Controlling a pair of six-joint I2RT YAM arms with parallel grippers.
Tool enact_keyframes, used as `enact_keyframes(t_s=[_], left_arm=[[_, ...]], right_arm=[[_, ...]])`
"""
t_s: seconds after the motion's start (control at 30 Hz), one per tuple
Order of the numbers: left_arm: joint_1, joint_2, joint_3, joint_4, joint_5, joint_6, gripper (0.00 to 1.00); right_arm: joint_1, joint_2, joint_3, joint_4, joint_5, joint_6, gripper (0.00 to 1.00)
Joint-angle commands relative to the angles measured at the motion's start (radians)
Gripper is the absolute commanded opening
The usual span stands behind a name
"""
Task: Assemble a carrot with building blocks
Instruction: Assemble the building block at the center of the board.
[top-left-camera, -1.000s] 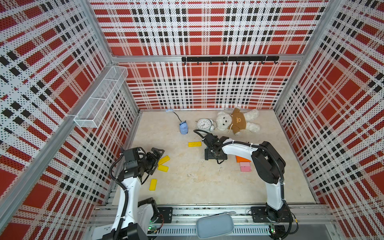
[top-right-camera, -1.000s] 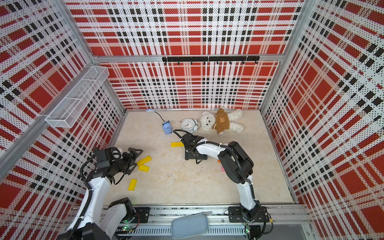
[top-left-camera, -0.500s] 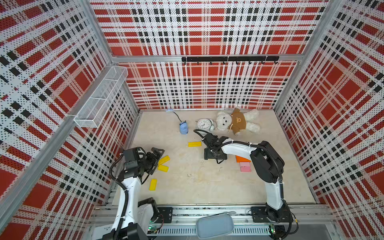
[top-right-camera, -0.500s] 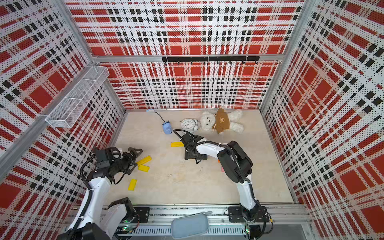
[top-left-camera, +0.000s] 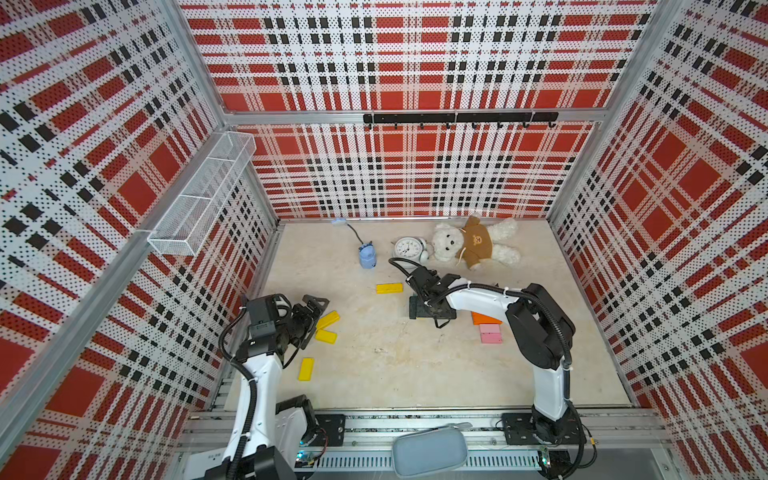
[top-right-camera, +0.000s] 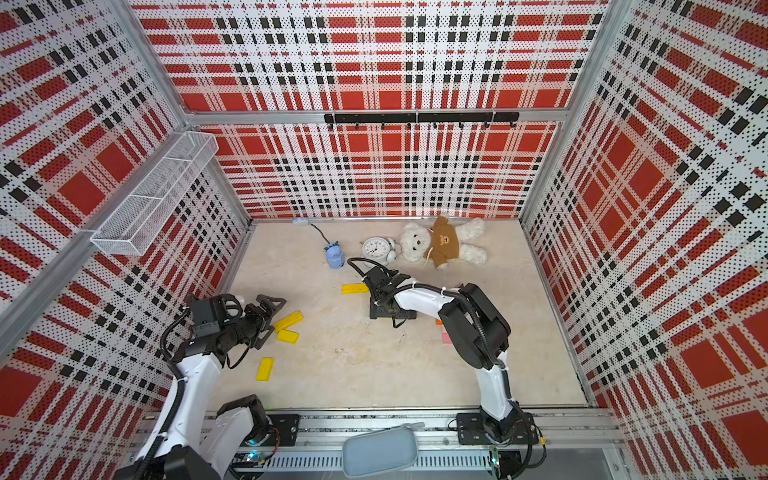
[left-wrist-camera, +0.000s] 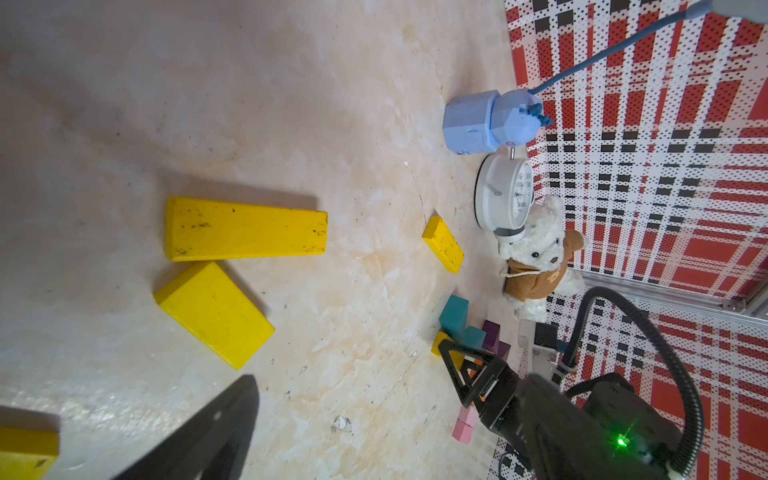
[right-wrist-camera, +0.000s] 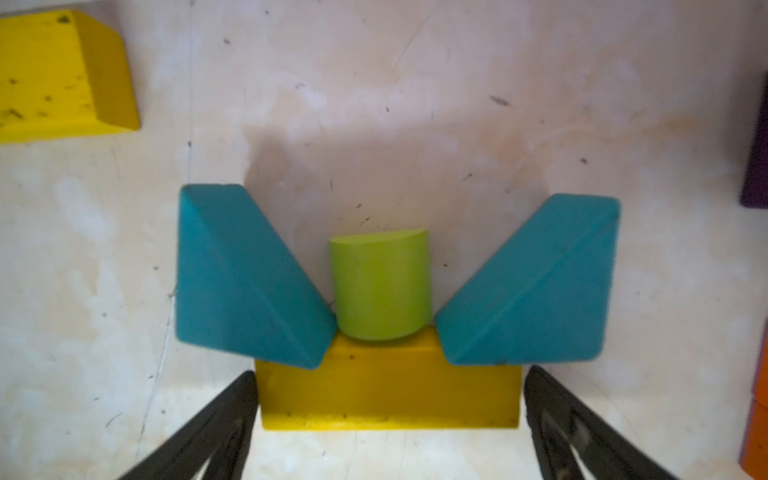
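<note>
Between right gripper (right-wrist-camera: 389, 372) jaws: yellow bar (right-wrist-camera: 388, 392), abutting teal wedges (right-wrist-camera: 245, 278), green stub (right-wrist-camera: 380, 286).
Light, rigid, probably slick wood; pinch flat long faces. Right pincer and left gripper (top-left-camera: 315, 320) spread, empty.

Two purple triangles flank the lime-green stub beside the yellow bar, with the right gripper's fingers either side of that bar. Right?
No: the triangles are teal, not purple, as the right wrist view shows. They do flank the lime-green stub beside the yellow bar, the right gripper straddling that bar.
</note>
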Motion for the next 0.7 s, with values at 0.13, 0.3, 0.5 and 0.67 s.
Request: enact_keyframes(t_s=[0.13, 0.3, 0.5, 0.67], left_arm=[[-0.017, 0.002, -0.004, 0.023, 0.03, 0.013, 1.0], [-0.033, -0.003, -0.007, 0.037, 0.042, 0.016, 0.99], [-0.037, -0.002, -0.015, 0.057, 0.059, 0.016, 0.99], [-0.045, -0.015, -0.022, 0.084, 0.091, 0.012, 1.0]], right_arm=[[0.0, -0.087, -0.021, 0.003, -0.001, -0.03, 1.0], [0.045, -0.214, -0.043, 0.005, 0.039, -0.072, 1.0], [0.104, -0.148, 0.113, 0.015, 0.041, -0.155, 1.0], [0.111, 0.027, 0.309, 0.002, 0.044, -0.192, 1.0]])
